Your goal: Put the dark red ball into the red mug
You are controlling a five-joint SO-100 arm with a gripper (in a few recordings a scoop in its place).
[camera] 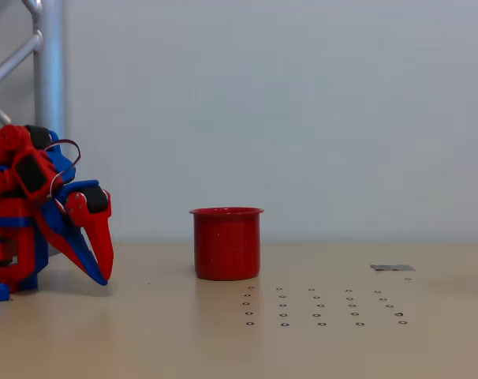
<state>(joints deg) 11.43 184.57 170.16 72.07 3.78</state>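
Tabletop holds red mug well right of closed gripper.

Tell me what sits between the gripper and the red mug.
Nothing: in the fixed view, only bare table separates the gripper from the red mug.

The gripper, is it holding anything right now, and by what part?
Nothing is held. The gripper points down at the table, fingers together, apart from the red mug.
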